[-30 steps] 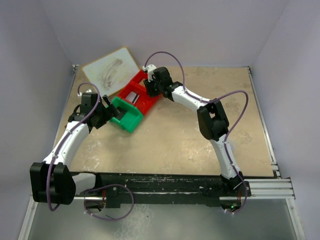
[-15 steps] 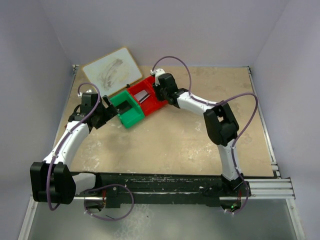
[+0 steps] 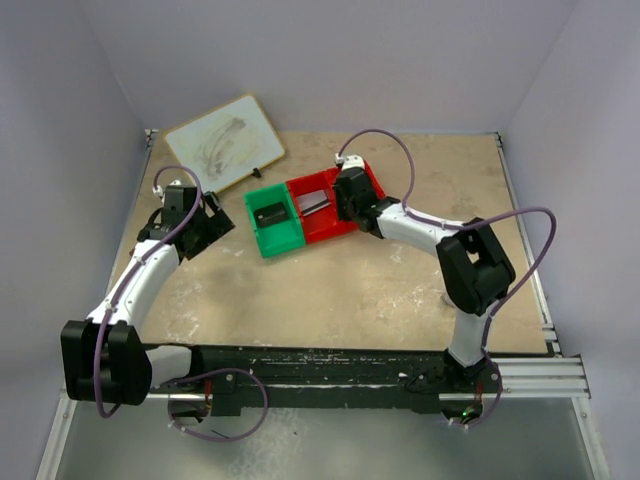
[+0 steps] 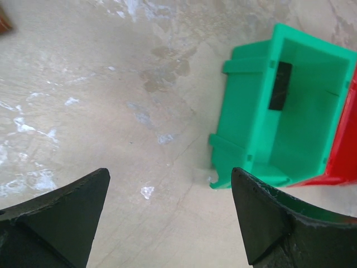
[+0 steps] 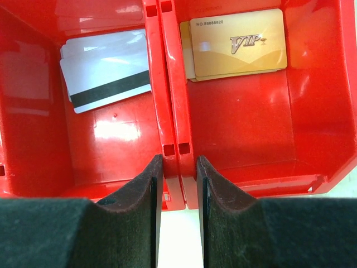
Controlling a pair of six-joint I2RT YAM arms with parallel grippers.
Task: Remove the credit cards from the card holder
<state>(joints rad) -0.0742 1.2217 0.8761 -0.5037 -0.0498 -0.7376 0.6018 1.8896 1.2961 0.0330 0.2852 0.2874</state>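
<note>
A bit of the brown card holder shows at the top left corner of the left wrist view. Two joined red bins (image 5: pixel 234 123) hold cards: white cards with a black stripe (image 5: pixel 106 70) in the left one, gold VIP cards (image 5: pixel 237 44) in the right one. My right gripper (image 5: pixel 178 167) is shut on the two adjoining walls between the red bins; the top view shows it (image 3: pixel 345 195) at the red bins (image 3: pixel 330 225). A green bin (image 4: pixel 245 95) stands against the red ones, with a small dark flat item (image 4: pixel 279 86) inside. My left gripper (image 4: pixel 170 173) is open and empty, left of the green bin (image 3: pixel 272 238).
A pale board with a wooden frame (image 3: pixel 222 140) lies at the back left corner. The table surface (image 3: pixel 420 290) is bare beige stone. The enclosure walls stand close on the left, back and right.
My right gripper has dragged the red bins, with the green bin alongside, to the right and turned them. The left arm has stayed put, so the green bin is now farther from it.
</note>
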